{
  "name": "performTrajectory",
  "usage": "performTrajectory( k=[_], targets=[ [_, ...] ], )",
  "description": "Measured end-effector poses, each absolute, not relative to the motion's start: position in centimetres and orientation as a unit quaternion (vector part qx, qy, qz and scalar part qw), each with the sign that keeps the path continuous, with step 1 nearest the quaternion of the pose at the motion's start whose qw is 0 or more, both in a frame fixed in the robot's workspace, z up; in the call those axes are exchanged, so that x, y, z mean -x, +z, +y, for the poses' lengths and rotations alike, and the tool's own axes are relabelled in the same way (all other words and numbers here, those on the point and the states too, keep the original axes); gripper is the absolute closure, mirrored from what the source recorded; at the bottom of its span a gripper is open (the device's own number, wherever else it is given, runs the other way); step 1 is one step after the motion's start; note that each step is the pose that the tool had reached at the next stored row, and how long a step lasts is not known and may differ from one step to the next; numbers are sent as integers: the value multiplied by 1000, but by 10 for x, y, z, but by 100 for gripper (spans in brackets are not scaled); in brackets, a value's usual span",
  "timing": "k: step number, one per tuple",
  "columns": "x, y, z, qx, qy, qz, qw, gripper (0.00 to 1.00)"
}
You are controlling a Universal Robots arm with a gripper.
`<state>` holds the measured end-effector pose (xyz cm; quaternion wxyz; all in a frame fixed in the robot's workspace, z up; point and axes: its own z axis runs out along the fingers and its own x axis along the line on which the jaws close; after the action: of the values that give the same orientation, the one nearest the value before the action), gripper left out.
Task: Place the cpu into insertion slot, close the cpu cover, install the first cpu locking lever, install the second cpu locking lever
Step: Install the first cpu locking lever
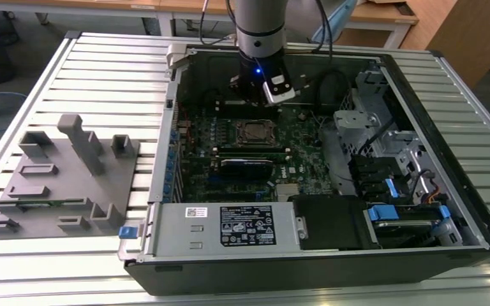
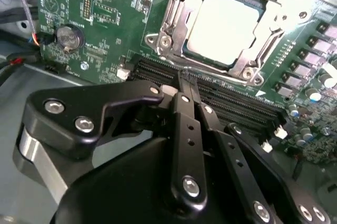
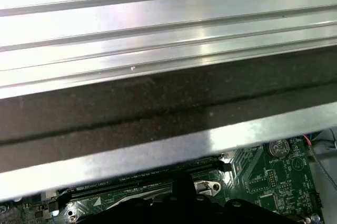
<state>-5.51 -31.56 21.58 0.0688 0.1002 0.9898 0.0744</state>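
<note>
The cpu (image 2: 224, 23) shows its pale metal top, lying flat in the socket on the green motherboard (image 2: 105, 2). The silvery cpu cover (image 2: 172, 21) lies down around it as a frame. My gripper (image 2: 185, 83) is shut, its black fingers (image 2: 185, 129) pressed together. Their tips sit at the socket's edge, over the memory slots beside it. I cannot tell whether they touch a locking lever. In the exterior view the gripper (image 1: 256, 102) hangs inside the open computer case, just behind the cpu (image 1: 252, 132).
The black case wall (image 3: 158, 108) rises close beside the wrist. Memory slots (image 2: 247, 108) and a coin battery (image 2: 68, 37) flank the socket. A power supply (image 1: 228, 226), drive cage (image 1: 381, 146) and cables (image 1: 334, 83) crowd the case. On the exterior view's left stands a grey fixture block (image 1: 58, 178).
</note>
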Motion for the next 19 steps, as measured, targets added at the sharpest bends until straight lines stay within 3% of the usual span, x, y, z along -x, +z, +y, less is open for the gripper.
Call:
performTrajectory(
  k=[3,11,19],
  targets=[
    [55,216,-316,-100,65,991,67,89],
    [55,216,-316,-93,-7,995,42,89],
    [55,215,-316,-52,-18,998,28,89]
  ],
)
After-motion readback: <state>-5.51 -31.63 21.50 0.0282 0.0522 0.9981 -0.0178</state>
